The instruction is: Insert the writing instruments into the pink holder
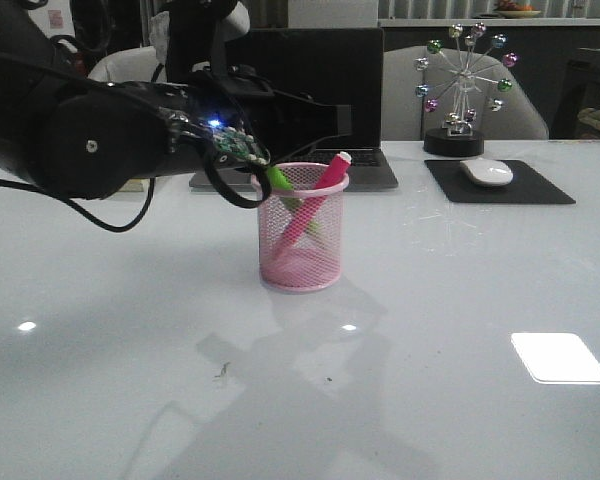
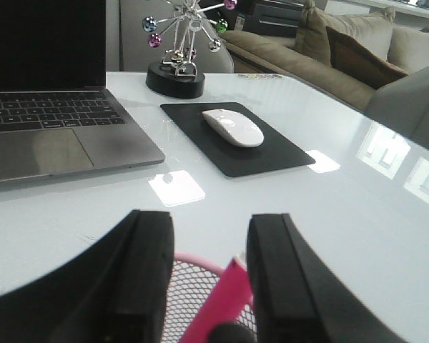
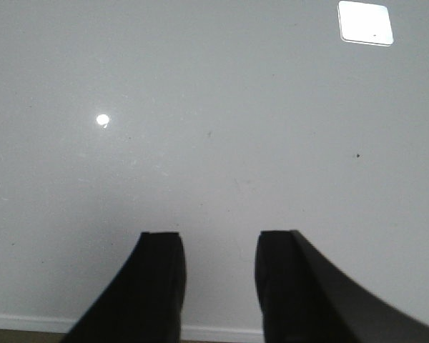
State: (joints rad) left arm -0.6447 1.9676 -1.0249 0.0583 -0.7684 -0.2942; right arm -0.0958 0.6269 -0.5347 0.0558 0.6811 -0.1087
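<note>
The pink holder (image 1: 302,250) stands upright mid-table. Both writing instruments lean inside it: the green marker (image 1: 280,182) against the left rim, the pink marker (image 1: 316,200) slanting up to the right rim with its whitish cap sticking out. My left gripper (image 1: 342,120) hovers just above the holder, open and empty. In the left wrist view the holder's rim (image 2: 197,261) and the pink marker (image 2: 225,300) show below the gap of the left gripper (image 2: 209,218). My right gripper (image 3: 218,239) is open over bare table and is out of the front view.
Behind the holder sits a laptop (image 1: 315,90). At the back right, a white mouse (image 1: 486,172) lies on a black pad (image 1: 545,190), next to a ferris-wheel ornament (image 1: 465,90). A sofa (image 2: 343,57) stands beyond the table's edge.
</note>
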